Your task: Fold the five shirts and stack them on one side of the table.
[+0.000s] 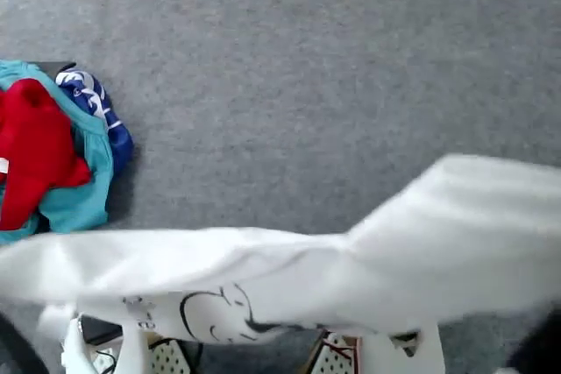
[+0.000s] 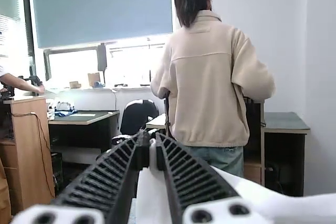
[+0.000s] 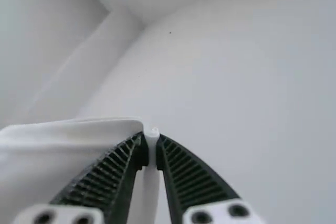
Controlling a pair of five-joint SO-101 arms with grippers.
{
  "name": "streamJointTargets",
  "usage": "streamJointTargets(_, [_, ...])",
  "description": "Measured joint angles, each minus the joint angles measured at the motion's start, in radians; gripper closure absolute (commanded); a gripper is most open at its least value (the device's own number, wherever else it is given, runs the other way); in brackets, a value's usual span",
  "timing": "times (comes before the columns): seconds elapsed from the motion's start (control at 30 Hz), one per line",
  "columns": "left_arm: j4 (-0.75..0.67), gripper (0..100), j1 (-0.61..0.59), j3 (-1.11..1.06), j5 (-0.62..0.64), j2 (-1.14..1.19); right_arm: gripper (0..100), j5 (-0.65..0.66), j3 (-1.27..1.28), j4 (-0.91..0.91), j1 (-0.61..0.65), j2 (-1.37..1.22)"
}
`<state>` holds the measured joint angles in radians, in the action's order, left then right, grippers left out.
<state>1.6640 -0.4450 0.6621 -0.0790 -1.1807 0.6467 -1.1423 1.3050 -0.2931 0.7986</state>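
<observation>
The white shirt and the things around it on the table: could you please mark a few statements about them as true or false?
1. The left gripper is shut on the white cloth shirt with a black line drawing. True.
2. The right gripper is open and empty. False: it is also shut on white cloth.
3. The crumpled red shirt lies on top of the teal shirt on the grey felt table. True.
4. The white shirt lies neatly folded on the table. False: it is held up and spread out wide, not folded.
</observation>
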Motion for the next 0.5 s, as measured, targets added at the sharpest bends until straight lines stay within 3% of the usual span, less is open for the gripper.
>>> streamJointTargets(0.3, [0.043, 97, -0.006, -0.048, -0.043, -0.06, 98.5, 0.061, 0.049, -0.035, 0.0, 0.041])
streamJointTargets(0.5, [-0.078, 97, -0.006, -0.324, -0.021, -0.017, 98.5, 0.061, 0.305, -0.037, 0.0, 0.041])
